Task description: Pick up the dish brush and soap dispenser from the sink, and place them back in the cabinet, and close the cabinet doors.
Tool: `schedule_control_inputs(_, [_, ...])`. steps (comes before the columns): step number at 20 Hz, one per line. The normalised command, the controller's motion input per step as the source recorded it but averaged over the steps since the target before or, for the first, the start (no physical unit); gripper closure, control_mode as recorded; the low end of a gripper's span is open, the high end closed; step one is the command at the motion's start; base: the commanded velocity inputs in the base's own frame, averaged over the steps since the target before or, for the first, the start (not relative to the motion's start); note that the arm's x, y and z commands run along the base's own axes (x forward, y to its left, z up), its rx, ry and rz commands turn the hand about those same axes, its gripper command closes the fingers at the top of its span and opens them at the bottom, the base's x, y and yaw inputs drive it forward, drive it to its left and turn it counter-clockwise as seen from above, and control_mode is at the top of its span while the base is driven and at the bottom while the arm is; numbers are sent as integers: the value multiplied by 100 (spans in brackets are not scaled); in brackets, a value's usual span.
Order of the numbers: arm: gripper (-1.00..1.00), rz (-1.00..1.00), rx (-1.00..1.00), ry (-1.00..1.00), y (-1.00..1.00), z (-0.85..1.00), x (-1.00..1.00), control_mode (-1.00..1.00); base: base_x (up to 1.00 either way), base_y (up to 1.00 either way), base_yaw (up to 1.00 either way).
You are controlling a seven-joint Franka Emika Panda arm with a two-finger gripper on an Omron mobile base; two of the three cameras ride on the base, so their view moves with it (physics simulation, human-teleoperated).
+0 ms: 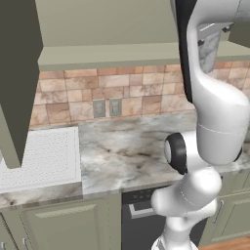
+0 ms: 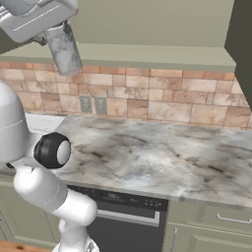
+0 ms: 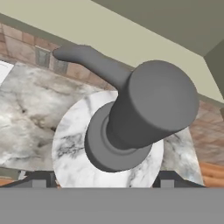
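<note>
soap dispenser point(image 3: 114, 146): marbled grey-white round body, dark pump top with spout pointing to upper left of the hand view; centre of that frame, seen from above. held high, upright, at upper left of the right base view point(image 2: 64, 47) and upper right of the left base view point(image 1: 211, 49), just below the olive cabinet point(image 2: 147, 24). sink point(image 1: 41, 158) drainboard, white and ribbed, at left edge.

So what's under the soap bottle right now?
The soap bottle hangs in the claw above the marble counter. Its body covers whatever lies directly beneath.
</note>
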Motion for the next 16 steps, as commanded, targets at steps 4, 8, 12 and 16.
schedule_control_inputs(4, [100, 0, 0, 0, 0, 11, 40, -100, 0, 0, 0])
schedule_control_inputs(8, [100, 0, 0, 0, 0, 7, 38, -100, 0, 0, 0])
schedule_control_inputs(12, [100, 0, 0, 0, 0, 1, 34, -100, 0, 0, 0])
schedule_control_inputs(16, [100, 0, 0, 0, 0, 0, 27, -100, 0, 0, 0])
